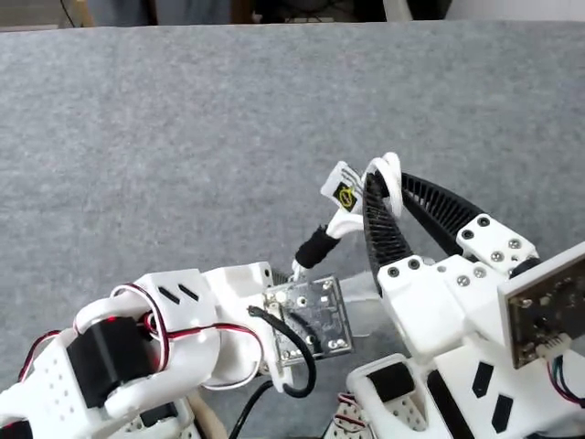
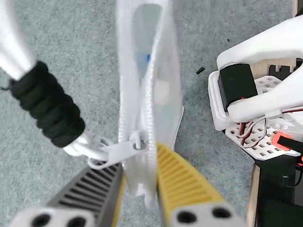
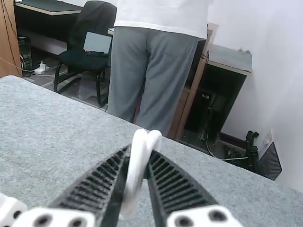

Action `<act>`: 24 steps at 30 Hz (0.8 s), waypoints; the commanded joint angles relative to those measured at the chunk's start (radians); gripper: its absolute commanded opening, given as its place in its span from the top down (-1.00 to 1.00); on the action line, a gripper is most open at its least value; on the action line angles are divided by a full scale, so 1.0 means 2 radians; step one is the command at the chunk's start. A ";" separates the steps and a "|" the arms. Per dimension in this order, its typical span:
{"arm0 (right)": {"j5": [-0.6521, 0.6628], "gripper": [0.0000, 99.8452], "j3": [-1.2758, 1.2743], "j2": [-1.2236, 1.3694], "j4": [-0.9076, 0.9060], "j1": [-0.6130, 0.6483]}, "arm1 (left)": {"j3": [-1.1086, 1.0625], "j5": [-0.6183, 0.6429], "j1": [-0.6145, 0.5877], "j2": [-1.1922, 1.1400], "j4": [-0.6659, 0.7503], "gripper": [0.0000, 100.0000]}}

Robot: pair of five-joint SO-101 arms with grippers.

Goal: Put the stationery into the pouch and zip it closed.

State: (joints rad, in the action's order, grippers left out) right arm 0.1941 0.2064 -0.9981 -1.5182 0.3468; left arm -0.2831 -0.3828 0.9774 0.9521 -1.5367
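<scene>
High view, pouch (image 2: 151, 90) clamped by left claw (image 2: 139, 172) at near edge of desk (image 1: 183, 137), white cord (image 3: 142, 141) pinched by right claw (image 3: 138, 158), far edge well apart.

A: What's in the room around you?
B: I see a grey cloth-covered table (image 1: 183, 137), a black office chair (image 3: 90, 33) by a desk (image 3: 47, 8), a dark cabinet (image 3: 222, 104) and a white wall (image 3: 265, 61).
</scene>
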 commanded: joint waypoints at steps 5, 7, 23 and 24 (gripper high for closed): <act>0.000 0.98 -0.003 0.003 0.004 0.006 | 0.003 0.002 0.007 0.001 0.015 0.94; 0.000 0.98 -0.003 0.003 0.004 0.006 | 0.003 0.002 0.007 0.001 0.014 0.94; 0.004 0.98 -0.002 -0.001 -0.005 0.003 | 0.003 -0.020 -0.026 0.005 -0.008 0.95; 0.005 0.98 0.000 -0.001 -0.011 0.003 | 0.003 -0.021 -0.039 0.005 -0.009 0.95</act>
State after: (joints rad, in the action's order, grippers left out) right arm 0.1941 0.2064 -0.9981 -1.5244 0.3468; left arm -0.2831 -0.4150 0.9574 0.9521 -1.5474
